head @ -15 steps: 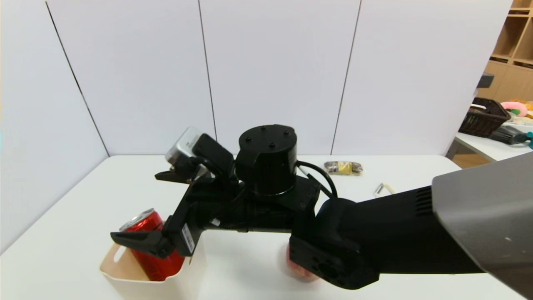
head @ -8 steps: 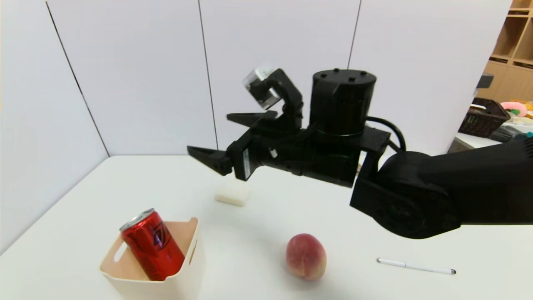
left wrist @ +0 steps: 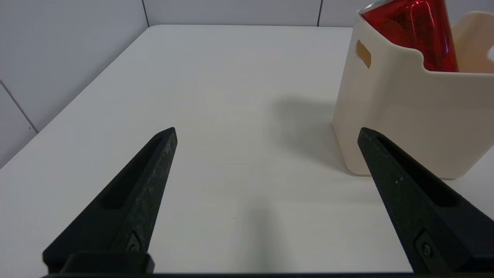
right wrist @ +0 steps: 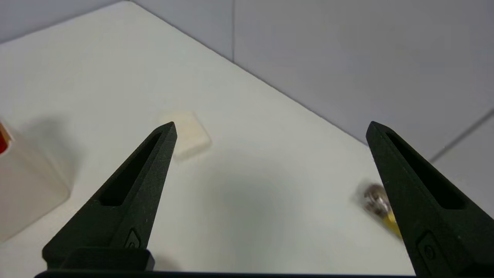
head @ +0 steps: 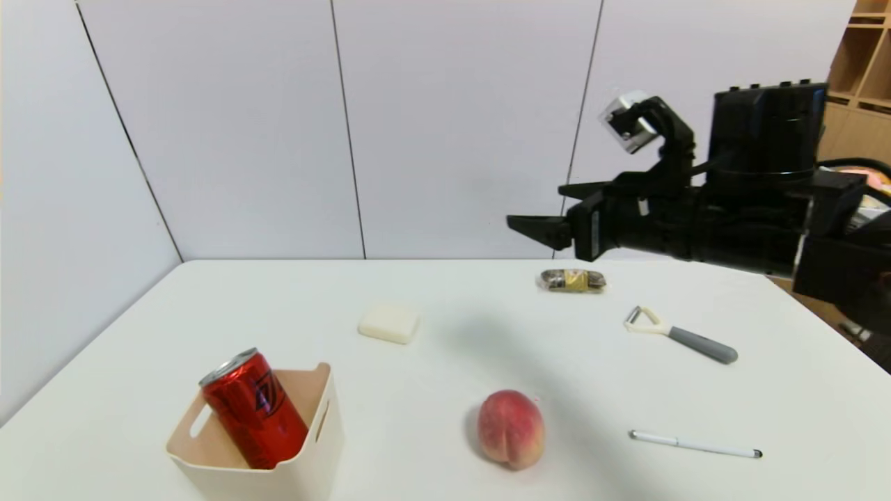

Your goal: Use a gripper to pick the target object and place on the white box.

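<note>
The can [head: 253, 408] leans tilted inside the white box [head: 292, 473] at the tabletop's [head: 445, 348] near left. The left end effector [left wrist: 266, 133] sits beside the box, spread wide, empty. The right end effector [head: 550, 209] hangs high at right, spread wide, empty.

The red can's [head: 254, 410] lower part is hidden inside the white box [head: 306, 466].

Glossy red metal on the can [head: 254, 410] with a bright silver top, smooth matt cream plastic on the white box [head: 292, 473], matt black lightly scuffed plastic on the left gripper [left wrist: 266, 133] fingers, soft fuzzy skin on the peach [head: 510, 428].
</note>
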